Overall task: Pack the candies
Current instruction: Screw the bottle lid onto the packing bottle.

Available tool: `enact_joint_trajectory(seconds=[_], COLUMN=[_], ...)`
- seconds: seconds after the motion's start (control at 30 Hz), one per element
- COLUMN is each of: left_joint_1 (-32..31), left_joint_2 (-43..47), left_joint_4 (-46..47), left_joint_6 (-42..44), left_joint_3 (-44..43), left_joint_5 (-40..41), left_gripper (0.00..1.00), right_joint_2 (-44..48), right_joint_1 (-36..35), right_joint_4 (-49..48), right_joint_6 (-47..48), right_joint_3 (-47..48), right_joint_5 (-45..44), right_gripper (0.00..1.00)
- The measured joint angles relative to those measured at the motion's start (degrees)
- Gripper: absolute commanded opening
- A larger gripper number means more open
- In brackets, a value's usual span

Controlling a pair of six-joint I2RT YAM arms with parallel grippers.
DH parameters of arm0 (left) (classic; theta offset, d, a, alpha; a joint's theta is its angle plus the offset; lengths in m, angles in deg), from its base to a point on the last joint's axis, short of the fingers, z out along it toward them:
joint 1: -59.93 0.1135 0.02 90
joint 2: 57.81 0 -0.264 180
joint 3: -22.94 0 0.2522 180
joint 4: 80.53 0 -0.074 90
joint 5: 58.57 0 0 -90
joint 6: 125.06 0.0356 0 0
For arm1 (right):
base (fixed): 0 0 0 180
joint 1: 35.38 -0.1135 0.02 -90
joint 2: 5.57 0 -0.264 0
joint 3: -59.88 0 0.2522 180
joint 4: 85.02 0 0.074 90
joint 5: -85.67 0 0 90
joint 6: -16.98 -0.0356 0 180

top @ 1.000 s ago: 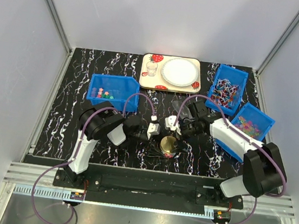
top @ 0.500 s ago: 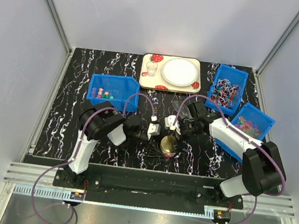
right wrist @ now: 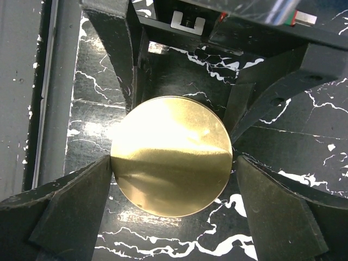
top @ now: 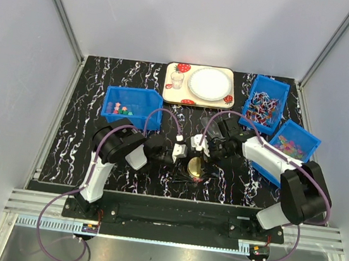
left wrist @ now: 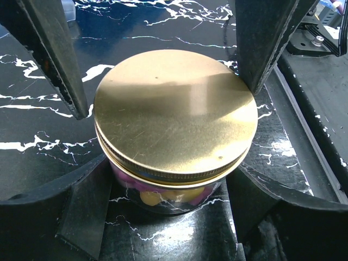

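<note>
A glass jar with a gold lid [top: 195, 167] stands near the table's front edge, between both arms. Pink and yellow sweets [left wrist: 163, 197] show through its glass. My left gripper [top: 187, 160] is shut on the jar body, a finger pressed against each side [left wrist: 169, 171]. My right gripper [top: 201, 155] hangs open over the jar, and its fingers [left wrist: 51, 60] straddle the lid [right wrist: 172, 155]; one touches the rim and the other stands just off it. More candies [top: 121, 107] in pink, green and yellow lie in the blue bin [top: 141, 98] at the left.
A strawberry-print tray [top: 168, 91] with a white plate [top: 209, 83] and a small glass [top: 177, 80] sits at the back. Two blue bins at the right hold stick-like sweets [top: 263, 107] and pastel sweets [top: 290, 146]. The table's front edge is close to the jar.
My right gripper has come down and slightly nearer over the jar, so its open fingers now flank the lid. The left gripper and the jar have stayed put.
</note>
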Motion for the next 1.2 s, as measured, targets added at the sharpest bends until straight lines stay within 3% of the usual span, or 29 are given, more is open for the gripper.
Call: enact_joint_trajectory(seconds=[0.13, 0.23, 0.5, 0.93, 1.2], left_joint_1=[0.0, 0.0, 0.0, 0.3, 0.5], left_joint_2=[0.0, 0.0, 0.1, 0.6, 0.7], left_joint_4=[0.0, 0.1, 0.2, 0.8, 0.7], left_joint_6=[0.0, 0.0, -0.1, 0.9, 0.3], left_joint_3=[0.0, 0.0, 0.0, 0.6, 0.6], left_joint_5=[0.6, 1.2, 4.6, 12.0, 13.2], left_gripper=[0.70, 0.70, 0.68, 0.68, 0.68], right_joint_2=[0.0, 0.0, 0.2, 2.4, 2.3], right_joint_1=[0.0, -0.1, -0.2, -2.7, -3.5], right_joint_4=[0.0, -0.5, -3.2, -14.0, -15.6], right_joint_6=[-1.2, -2.3, -6.8, -27.2, -34.1], right_joint_3=[0.2, 0.4, 0.4, -1.9, -1.8], right_joint_5=[-0.6, -1.3, -3.9, -15.3, -18.5], right_gripper=[0.84, 0.81, 0.80, 0.78, 0.78])
